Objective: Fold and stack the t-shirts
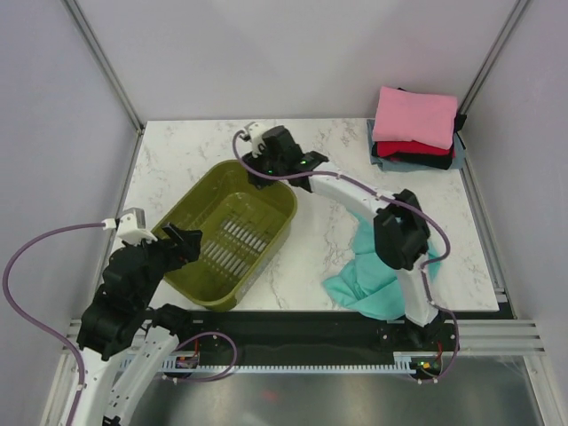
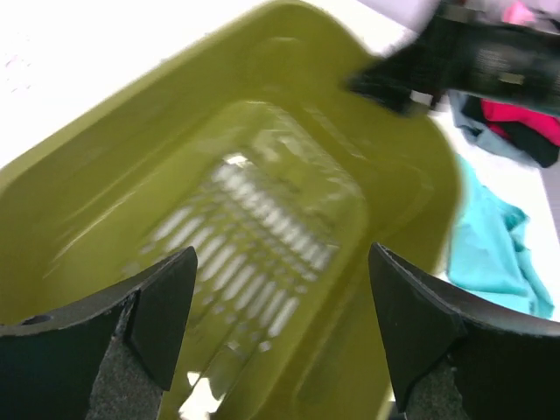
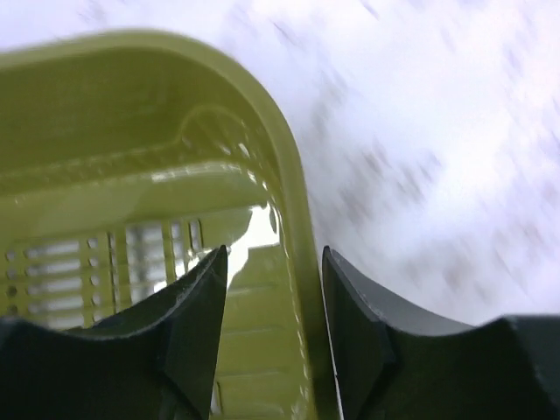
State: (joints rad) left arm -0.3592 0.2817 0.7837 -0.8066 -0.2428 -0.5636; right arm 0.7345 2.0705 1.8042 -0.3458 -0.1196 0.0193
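The left gripper has its black, foam-padded fingers spread wide and empty above the near end of the olive-green plastic basket. The right gripper straddles the basket's far rim, one finger inside and one outside. A gap shows on the inner side, so no pinch is evident.

The crumpled teal t-shirt lies well to the right of the right gripper's fingers, under that arm's elbow, and to the right of the left fingers, past the basket wall.

Only the top view shows the stack of folded t-shirts whole. It is pink on top and sits well right of the right fingers on the marble table.

The basket floor is slotted and its rim rounded.
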